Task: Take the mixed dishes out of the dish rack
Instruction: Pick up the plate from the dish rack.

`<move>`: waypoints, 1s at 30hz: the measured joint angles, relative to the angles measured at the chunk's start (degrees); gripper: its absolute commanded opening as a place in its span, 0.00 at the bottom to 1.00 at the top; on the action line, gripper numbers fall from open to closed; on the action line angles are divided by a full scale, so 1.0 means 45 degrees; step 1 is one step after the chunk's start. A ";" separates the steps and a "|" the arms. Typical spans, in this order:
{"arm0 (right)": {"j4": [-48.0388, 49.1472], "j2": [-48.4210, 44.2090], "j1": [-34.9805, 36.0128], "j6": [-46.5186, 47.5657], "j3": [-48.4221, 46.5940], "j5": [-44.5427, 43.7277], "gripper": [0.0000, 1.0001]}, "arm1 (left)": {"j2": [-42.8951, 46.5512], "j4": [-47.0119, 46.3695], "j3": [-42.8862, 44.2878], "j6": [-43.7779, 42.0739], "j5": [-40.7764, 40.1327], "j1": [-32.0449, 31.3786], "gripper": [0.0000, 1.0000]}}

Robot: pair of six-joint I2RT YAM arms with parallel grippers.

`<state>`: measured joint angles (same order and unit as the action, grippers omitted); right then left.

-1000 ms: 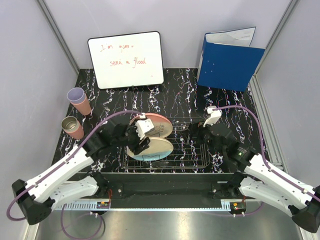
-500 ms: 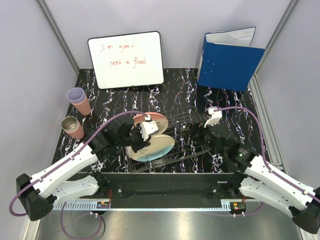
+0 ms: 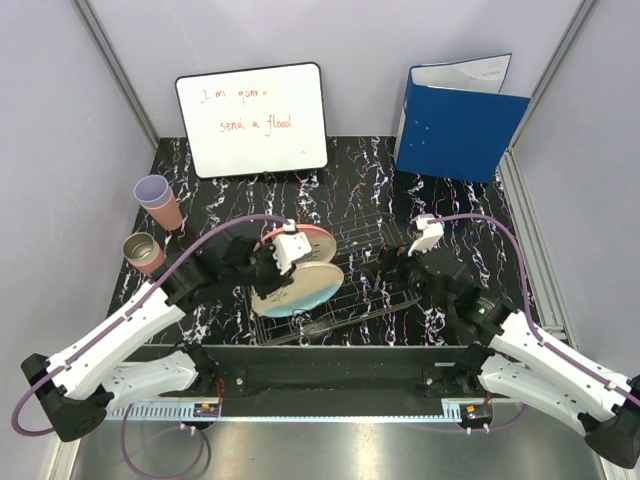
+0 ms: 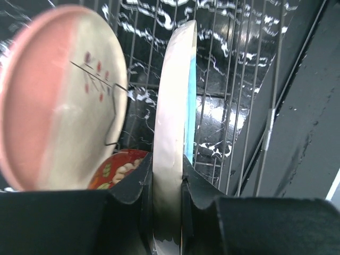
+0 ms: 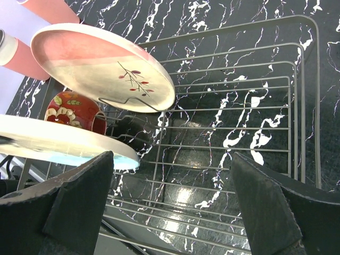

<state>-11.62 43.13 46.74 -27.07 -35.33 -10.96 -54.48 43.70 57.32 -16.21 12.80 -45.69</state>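
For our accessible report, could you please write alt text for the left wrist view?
The left gripper is shut on the rim of a plate seen edge-on, with the wires of the dish rack behind. Left of it leans a second plate, pink and cream with a twig drawing, above a red bowl.

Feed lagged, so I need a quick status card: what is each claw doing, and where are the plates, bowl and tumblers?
left claw: shut on the rim of the near plate, held on edge
right claw: open, empty, over the rack
far plate: in rack, propped at a slant
small bowl: in rack, beside the plates
tumblers: two, on the table, left of rack
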 measured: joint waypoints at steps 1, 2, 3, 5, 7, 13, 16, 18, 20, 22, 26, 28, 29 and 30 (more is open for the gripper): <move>-0.0005 0.0000 0.0000 0.0000 0.0000 0.0000 0.98 | -0.0005 0.0112 0.0257 -0.0039 0.0005 0.0000 0.00; 0.0000 -0.0005 0.0000 -0.0005 0.0000 0.0000 0.98 | -0.0005 0.0209 0.0578 -0.0102 0.0015 -0.0005 0.00; -0.0005 -0.0010 0.0000 -0.0005 0.0000 0.0000 0.98 | -0.0010 0.0330 0.0933 -0.0136 0.0039 -0.0015 0.00; -0.0005 -0.0024 0.0000 -0.0005 0.0000 0.0000 0.99 | -0.0073 0.0495 0.1700 -0.0219 0.0049 -0.0039 0.00; -0.0010 -0.0063 0.0000 -0.0010 0.0000 -0.0005 0.98 | -0.0194 0.0495 0.2560 -0.0350 -0.0015 -0.0029 0.00; -0.0087 -0.0369 0.0005 -0.0053 -0.0005 -0.0039 1.00 | -0.0466 0.0151 0.4585 -0.0287 -0.0015 0.0019 0.00; -0.0476 -0.0763 0.0000 -0.0136 -0.0199 -0.0330 1.00 | -0.0772 0.0063 0.5455 0.0223 -0.0233 0.0015 0.00; -0.0704 -0.1175 0.0000 -0.0209 -0.0408 -0.0500 1.00 | -0.1180 0.0034 0.6105 0.0787 -0.0335 0.0015 0.00; -0.0845 -0.1642 0.0000 -0.0287 -0.0636 -0.0665 0.99 | -0.1768 0.0024 0.6907 0.1443 -0.0335 0.0029 0.00; -0.0991 -0.2118 0.0000 -0.0364 -0.1044 -0.0743 0.99 | -0.2608 0.0078 0.8014 0.2239 -0.0214 0.0039 0.00; -0.1010 -0.2793 0.0000 -0.0486 -0.1787 -0.0680 0.99 | -0.4182 -0.0209 0.9991 0.4119 0.0665 0.0097 0.00; -0.0996 -0.3172 0.0000 -0.0529 -0.1996 -0.0670 0.99 | -0.4886 -0.0486 1.0826 0.5139 0.1331 0.0238 0.00; -0.0991 -0.3376 0.0000 -0.0554 -0.2040 -0.0670 0.99 | -0.5217 -0.0675 1.1191 0.5731 0.1700 0.0335 0.00; -0.0981 -0.3623 0.0000 -0.0573 -0.2040 -0.0670 0.99 | -0.5455 -0.0884 1.1429 0.6295 0.2055 0.0505 0.00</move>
<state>-16.03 26.83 46.74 -29.65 -44.51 -13.98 -79.02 39.72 108.75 12.12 22.04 -43.42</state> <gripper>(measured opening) 0.993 0.199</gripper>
